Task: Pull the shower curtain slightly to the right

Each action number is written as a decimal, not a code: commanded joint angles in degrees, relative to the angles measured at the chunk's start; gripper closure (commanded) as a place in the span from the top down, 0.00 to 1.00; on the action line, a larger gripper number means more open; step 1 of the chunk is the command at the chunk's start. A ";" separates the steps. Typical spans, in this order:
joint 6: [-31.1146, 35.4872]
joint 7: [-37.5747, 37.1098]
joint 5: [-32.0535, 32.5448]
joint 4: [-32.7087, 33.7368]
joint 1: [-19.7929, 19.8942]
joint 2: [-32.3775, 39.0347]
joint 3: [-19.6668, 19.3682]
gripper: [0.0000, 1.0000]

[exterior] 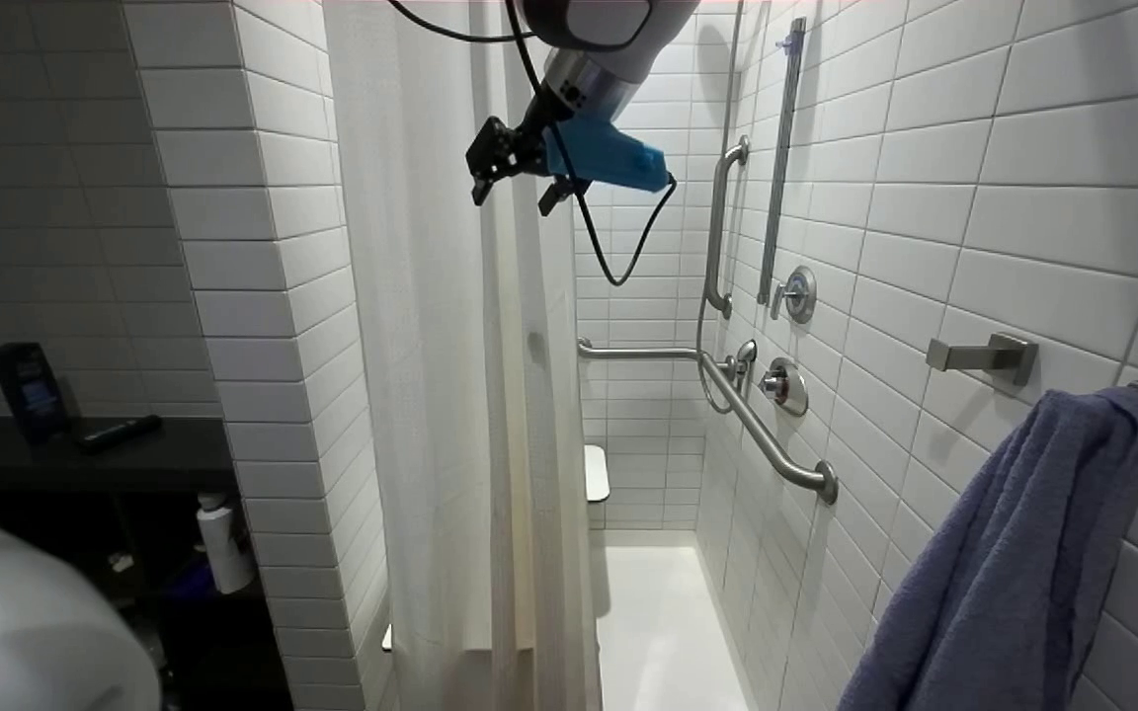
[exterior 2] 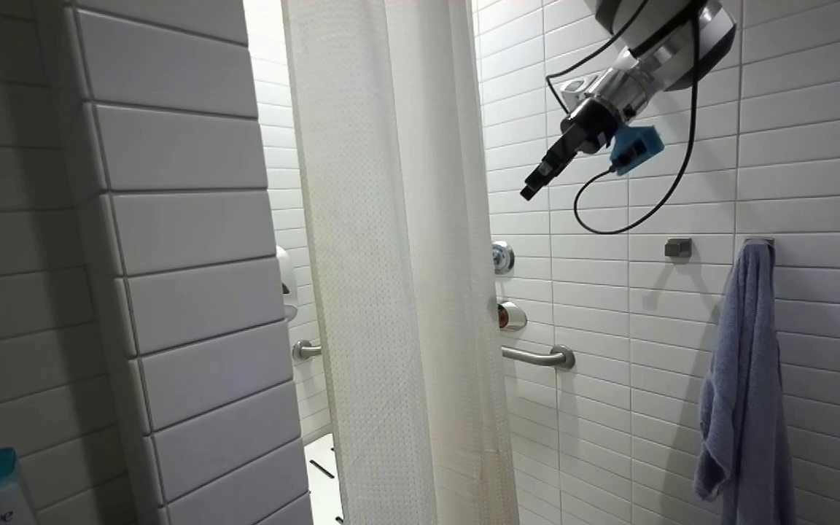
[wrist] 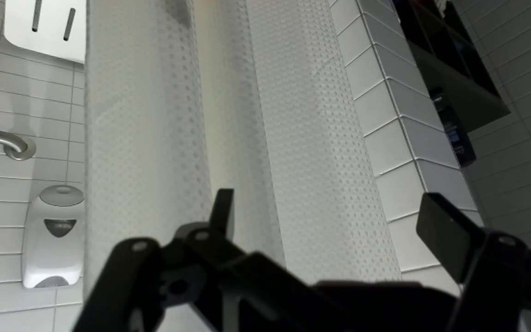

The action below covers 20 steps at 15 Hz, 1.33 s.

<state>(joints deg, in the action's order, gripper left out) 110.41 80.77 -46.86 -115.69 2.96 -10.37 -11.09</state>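
The shower curtain hangs in long vertical off-white folds, at the left of the shower opening in an exterior view (exterior: pixel 431 375), and near the middle in an exterior view (exterior 2: pixel 376 292). It fills the middle of the wrist view (wrist: pixel 307 129). My gripper is open and empty, with its fingers spread wide in the wrist view (wrist: pixel 332 210). In an exterior view the gripper (exterior: pixel 515 199) overlaps the curtain's upper right part. In an exterior view the gripper (exterior 2: pixel 528 192) is to the right of the curtain, with a gap between them. Nothing is between the fingers.
A tiled wall corner (exterior: pixel 263 296) stands left of the curtain. Grab bars (exterior: pixel 776 449) and shower valves (exterior: pixel 784 387) are on the right wall. A blue-grey towel (exterior: pixel 1023 553) hangs from a hook. A soap dispenser (wrist: pixel 54 240) and a shower seat (wrist: pixel 46 27) are beyond the curtain.
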 commanded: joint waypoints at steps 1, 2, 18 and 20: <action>0.95 2.63 -2.06 0.65 0.43 0.61 0.64 1.00; 1.44 3.83 -2.95 0.59 0.40 0.63 0.62 1.00; 3.95 14.57 -6.61 -0.36 0.41 0.41 0.51 1.00; 5.03 21.26 -8.63 -0.39 0.38 0.62 0.42 1.00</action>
<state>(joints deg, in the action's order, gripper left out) 113.45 93.31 -52.54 -115.96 3.08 -10.01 -11.04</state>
